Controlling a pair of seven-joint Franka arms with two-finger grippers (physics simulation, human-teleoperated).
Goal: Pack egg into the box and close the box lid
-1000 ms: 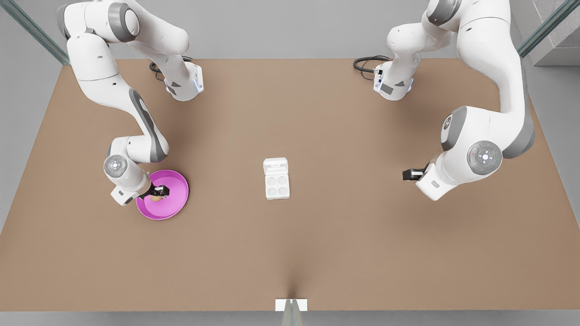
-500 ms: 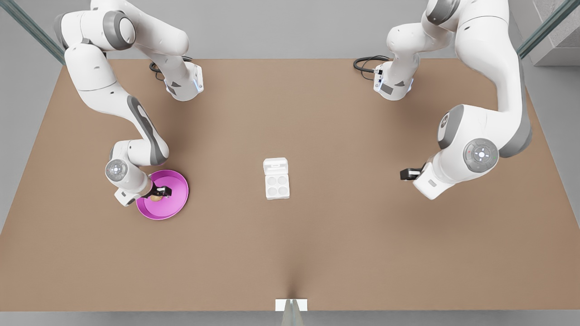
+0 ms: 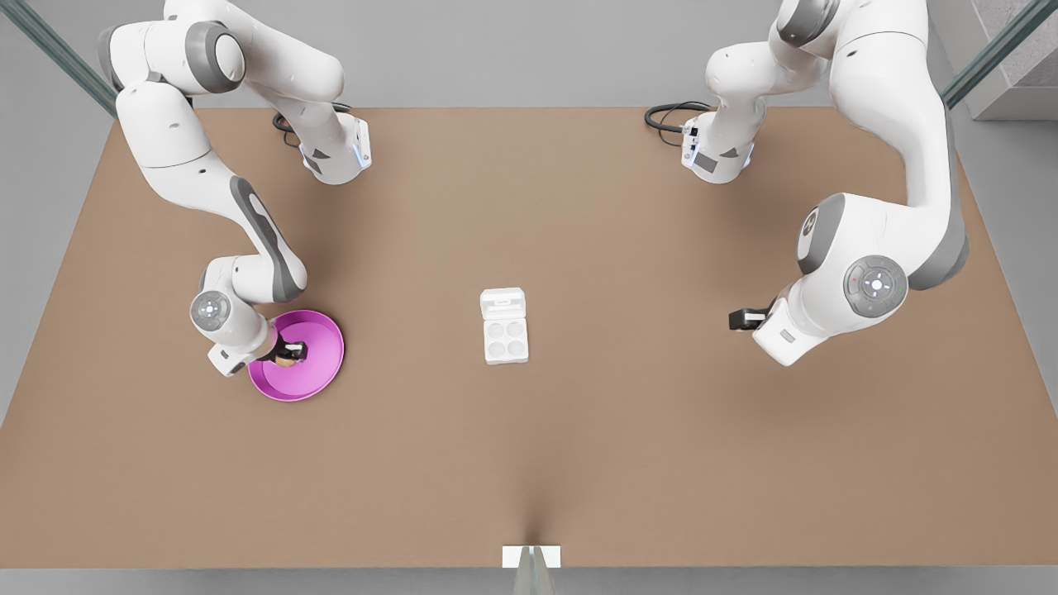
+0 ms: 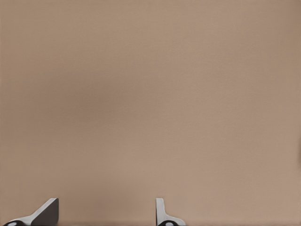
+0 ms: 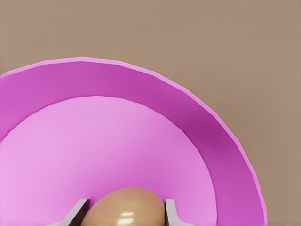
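The tan egg (image 3: 285,361) (image 5: 126,207) lies in the pink plate (image 3: 321,373) (image 5: 141,80) at the front view's left. My right gripper (image 3: 289,353) (image 5: 123,203) reaches into the plate and is shut on the egg, one finger against each side of it. The white box (image 3: 505,340) sits at the table's middle with four bare cups. Its box lid (image 3: 502,303) lies folded open on the far side. My left gripper (image 3: 736,319) (image 4: 107,209) waits at the front view's right, open, over bare table.
Both arm bases (image 3: 335,157) (image 3: 717,157) stand at the table's far edge with cables beside them. A small white bracket (image 3: 531,556) sits at the near edge. Brown tabletop (image 3: 645,430) stretches between the plate, the box and the left gripper.
The right gripper's fingers have drawn in onto the egg in the plate. The left gripper has drifted slightly toward the box.
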